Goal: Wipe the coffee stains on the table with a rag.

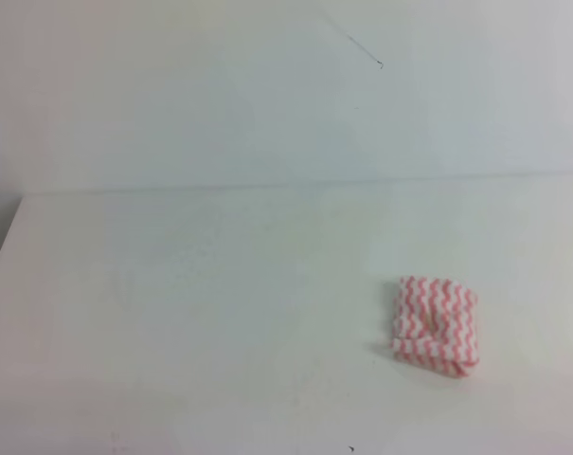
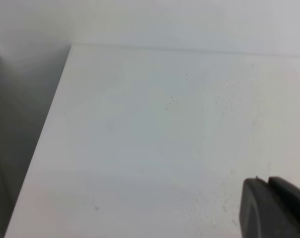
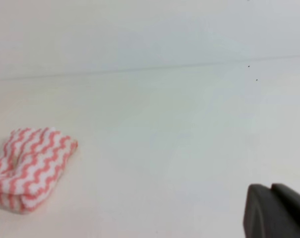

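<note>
White table (image 1: pixel 220 313) — folded rag (image 1: pixel 436 325) lies alone, nothing touching it.

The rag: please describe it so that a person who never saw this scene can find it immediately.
Look at the large plain white table, toward the right side in the exterior high view. There lies a small folded cloth rag with pink-red and white zigzag stripes, the only coloured, patterned thing on it.

Pink-red and white zigzag rag (image 1: pixel 436 325) on the plain white table (image 1: pixel 220 313).
</note>
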